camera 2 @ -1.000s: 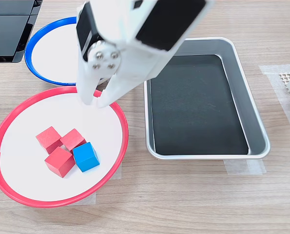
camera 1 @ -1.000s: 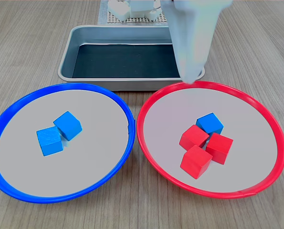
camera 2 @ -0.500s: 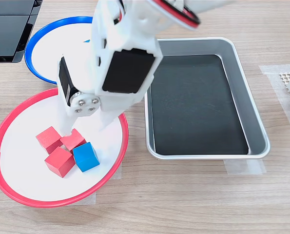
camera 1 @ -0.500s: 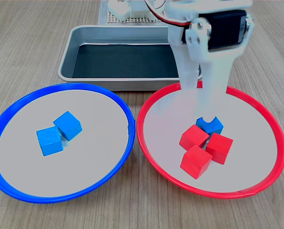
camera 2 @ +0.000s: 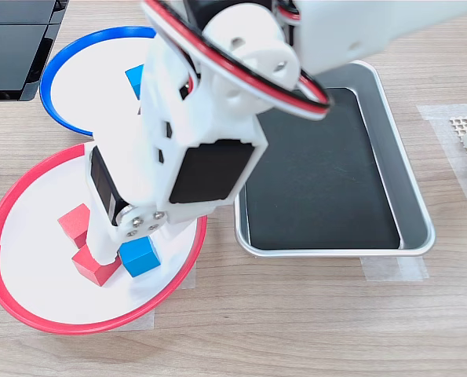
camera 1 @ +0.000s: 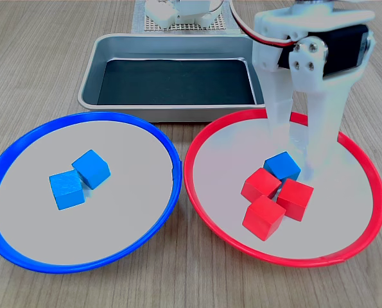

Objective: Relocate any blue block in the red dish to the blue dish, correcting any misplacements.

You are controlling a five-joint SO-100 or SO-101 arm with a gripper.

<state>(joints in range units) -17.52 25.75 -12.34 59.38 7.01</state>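
Fingers (camera 1: 295,154) of our white arm are standing spread wide around the small bright blue cube (camera 1: 282,166) inside the red-rimmed round dish (camera 1: 203,138), gripping nothing.

No readable text, labels, brands or numbers anywhere

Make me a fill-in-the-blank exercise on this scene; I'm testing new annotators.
1. The blue dish holds ____ blue cubes.
2. The blue block lies in the ____ dish.
3. The red dish holds ____ red cubes.
4. The end effector hangs with its jaws ____ over the blue block.

Missing words: two; red; three; open
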